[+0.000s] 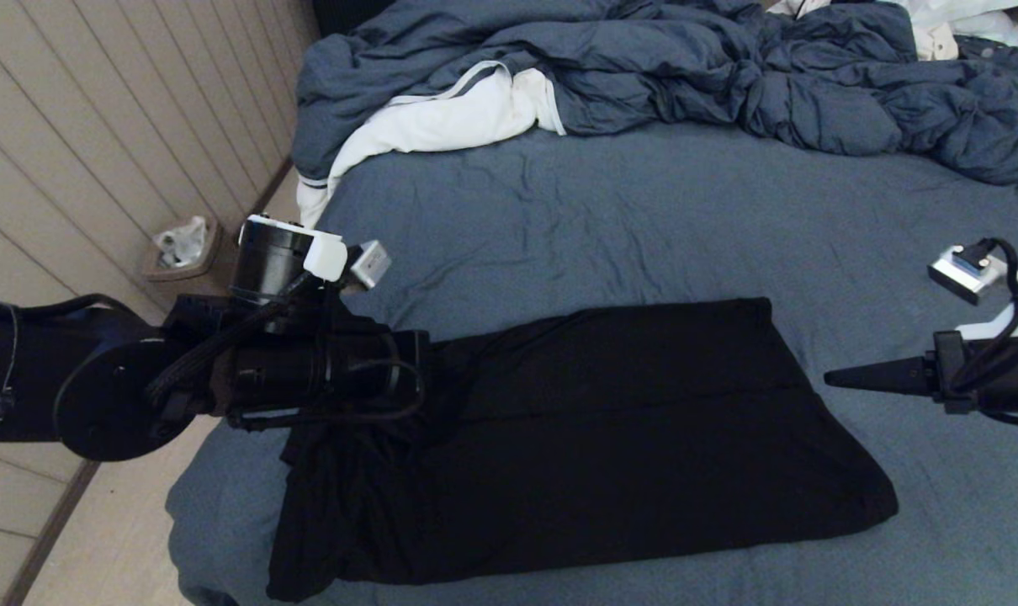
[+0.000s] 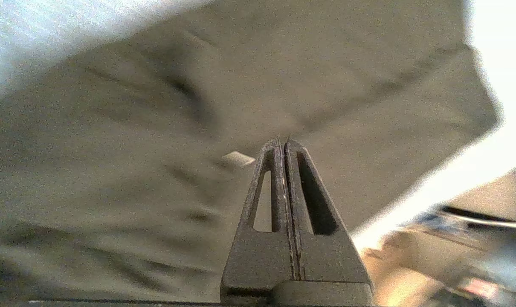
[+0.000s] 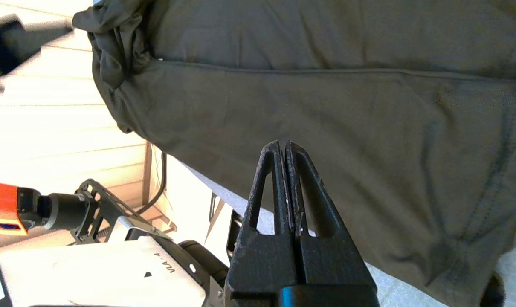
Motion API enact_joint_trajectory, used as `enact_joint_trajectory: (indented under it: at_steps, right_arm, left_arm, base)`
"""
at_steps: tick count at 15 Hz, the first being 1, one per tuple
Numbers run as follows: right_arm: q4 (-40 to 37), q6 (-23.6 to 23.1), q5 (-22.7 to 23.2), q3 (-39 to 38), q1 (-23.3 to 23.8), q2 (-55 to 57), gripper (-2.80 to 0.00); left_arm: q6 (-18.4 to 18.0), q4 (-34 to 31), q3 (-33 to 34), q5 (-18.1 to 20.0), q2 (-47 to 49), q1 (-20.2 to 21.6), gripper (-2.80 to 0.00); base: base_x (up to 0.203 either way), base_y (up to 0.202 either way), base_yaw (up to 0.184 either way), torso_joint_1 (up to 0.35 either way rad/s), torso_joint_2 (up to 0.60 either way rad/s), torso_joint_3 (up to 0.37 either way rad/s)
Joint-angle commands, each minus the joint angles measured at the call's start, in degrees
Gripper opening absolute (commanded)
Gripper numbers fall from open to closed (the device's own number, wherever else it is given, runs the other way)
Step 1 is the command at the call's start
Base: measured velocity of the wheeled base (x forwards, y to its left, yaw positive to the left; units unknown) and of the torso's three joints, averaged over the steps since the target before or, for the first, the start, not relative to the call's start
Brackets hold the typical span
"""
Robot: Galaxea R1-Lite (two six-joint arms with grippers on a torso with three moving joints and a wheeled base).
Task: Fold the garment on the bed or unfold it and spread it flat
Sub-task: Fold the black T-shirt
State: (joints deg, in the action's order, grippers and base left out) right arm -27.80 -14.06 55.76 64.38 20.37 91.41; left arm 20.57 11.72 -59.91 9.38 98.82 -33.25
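Nearest the head camera, the robot's black left arm [image 1: 223, 370] reaches in from the left at the bed's edge, its wrist over the left end of the large black short-sleeved T-shirt [image 1: 576, 446]. Its left gripper [image 2: 282, 143] shows in the left wrist view with both fingers pressed flat together, nothing between them, the tips poised above the dark fabric.

On the floor to the left of the bed, by the pale panelled wall [image 1: 97, 126], sits a small brown waste bin [image 1: 181, 252] with crumpled white contents.

That black T-shirt lies folded into a long band across the near part of the wide bed with the blue-grey sheet [image 1: 644, 227]. It shows only plain black cloth; no print is visible. The left end is bunched and rumpled under the left arm, with a lower corner reaching toward the bed's near edge, while the right end lies smoother and ends in a slanted edge.

Farther back, a white cloth with a grey-striped edge [image 1: 442, 122] drapes over the left side of the bed, touching the crumpled blue-grey duvet [image 1: 728, 76] heaped along the far side.

At the right, the right gripper [image 1: 830, 378] hovers above bare sheet, apart from the shirt's right end, its fingers closed tip to tip on nothing.
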Motion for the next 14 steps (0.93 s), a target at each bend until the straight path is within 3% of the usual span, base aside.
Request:
enact_joint_trajectory:
  at_steps: [1,4,7,14]
  right_arm:
    - [-0.15,-0.09,0.31,-0.13,0.02,-0.09,-2.80]
    - [-0.06,-0.09,0.23,-0.13,0.33,0.26,-2.80]
    - [-0.06,-0.18,0.23,-0.05,0.46,1.14,-2.80]
    - [1.35,-0.25,1.04,-0.40,1.36,1.32,-2.80]
  left_arm:
    - [-4.36,-0.49,-1.68,-1.66,1.00,1.68,0.00]
    - [-11.31,-0.30,-1.63,-2.84,2.42,1.70,0.00]
    - [-15.43,0.06,-1.87,-2.78,4.89,1.41,0.00]
    - [-16.74,1.28,-2.22,-2.96,8.14,1.02,0.00]
  base:
    - [0.000,0.000,0.000,0.000,0.00,0.000]
    - [0.000,0.000,0.000,0.000,0.00,0.000]
    - [0.000,0.000,0.000,0.000,0.00,0.000]
    - [0.000,0.000,0.000,0.000,0.00,0.000]
